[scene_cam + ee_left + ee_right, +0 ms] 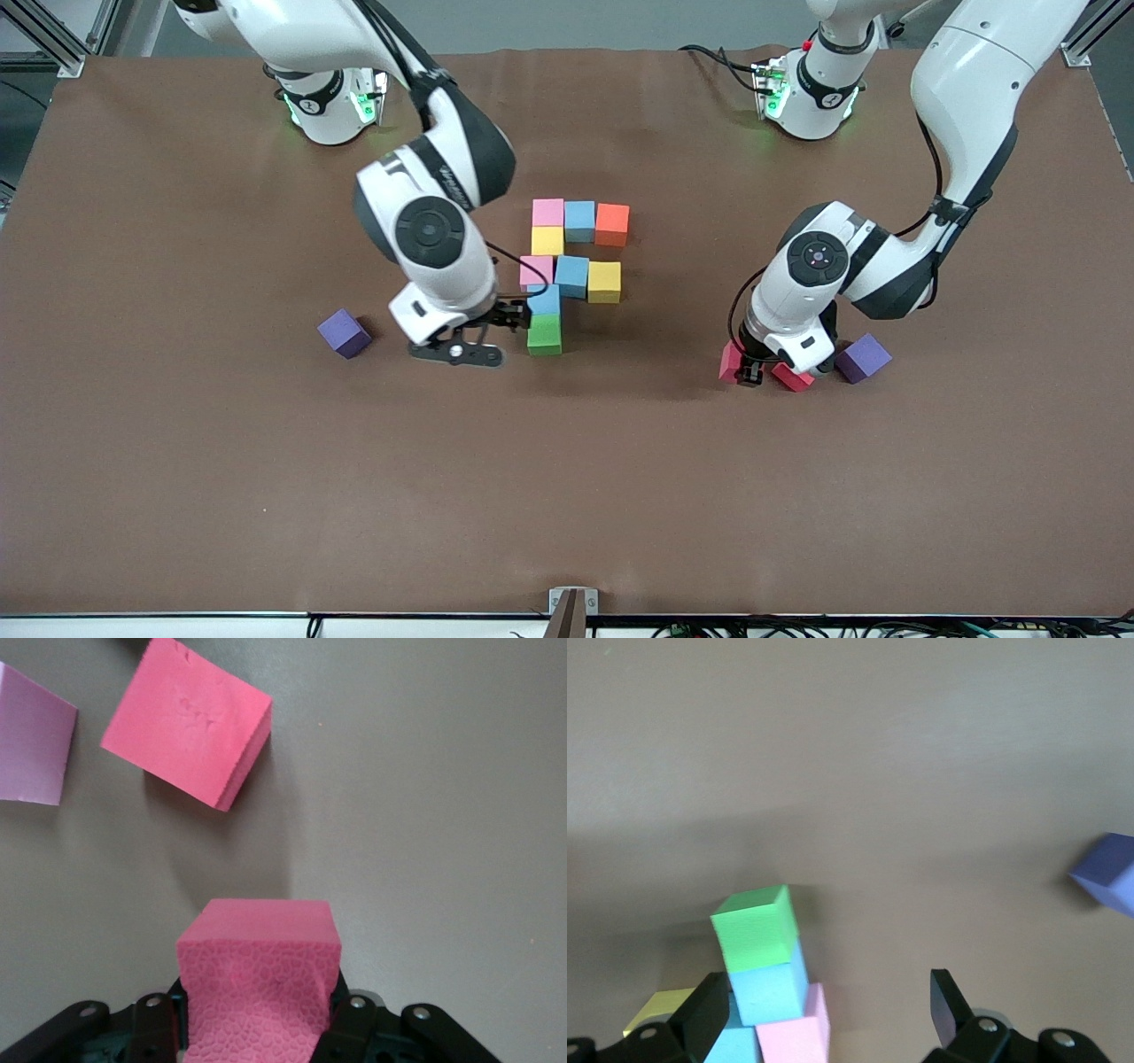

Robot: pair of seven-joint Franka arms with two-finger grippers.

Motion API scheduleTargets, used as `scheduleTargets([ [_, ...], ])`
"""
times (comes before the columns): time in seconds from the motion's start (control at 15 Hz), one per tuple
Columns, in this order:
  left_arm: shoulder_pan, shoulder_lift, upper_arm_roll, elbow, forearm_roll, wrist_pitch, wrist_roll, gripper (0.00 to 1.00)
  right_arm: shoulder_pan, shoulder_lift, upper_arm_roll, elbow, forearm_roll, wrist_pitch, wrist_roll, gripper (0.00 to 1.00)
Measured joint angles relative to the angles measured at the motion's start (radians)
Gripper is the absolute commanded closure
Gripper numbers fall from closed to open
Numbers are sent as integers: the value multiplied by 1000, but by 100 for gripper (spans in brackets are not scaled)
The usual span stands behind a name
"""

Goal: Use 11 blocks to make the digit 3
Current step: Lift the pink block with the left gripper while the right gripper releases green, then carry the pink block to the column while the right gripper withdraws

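The unfinished figure sits mid-table, and the green cube (545,335) is its end nearest the front camera. Stepping away from green come a blue cube (544,300), then a row of pink (535,270), blue (572,276) and yellow (604,282), then a single yellow (547,240), then the farthest row of pink (547,212), blue (579,221) and orange (612,224). That makes nine placed; the row at green needs two more.

The right gripper (496,330) hangs just beside green, toward the right arm's end of the table, its fingers spread wide and holding nothing, so green looks freshly set down.

The left gripper (257,1014) is clamped on a red cube (259,979), well away from green toward the left arm's end and a little nearer the camera. The second red cube (188,720) lies just beside it, with a purple cube (863,357) next to that. Another purple cube (344,333) lies toward the right arm's end, past the right gripper.

So the carry, I'd judge, runs straight from the left gripper toward green, and the empty spots beside green face that arm. The left arm is clearly the one placed for both reds.
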Motion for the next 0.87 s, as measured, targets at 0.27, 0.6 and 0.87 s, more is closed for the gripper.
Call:
scheduleTargets([
  [0.27,-92,61,-1,79,-14,-22,-128,74,-88,-63,-4,0,-2,-116,0,0],
  [0.6,-254,171,1,184,-14,-40,-380,74,-204,-125,-12,0,-15,-279,-39,0],
  [0.87,-346,248,17,260,-14,-42,-491,74,-290,-164,-13,-1,-22,-313,-230,0],
])
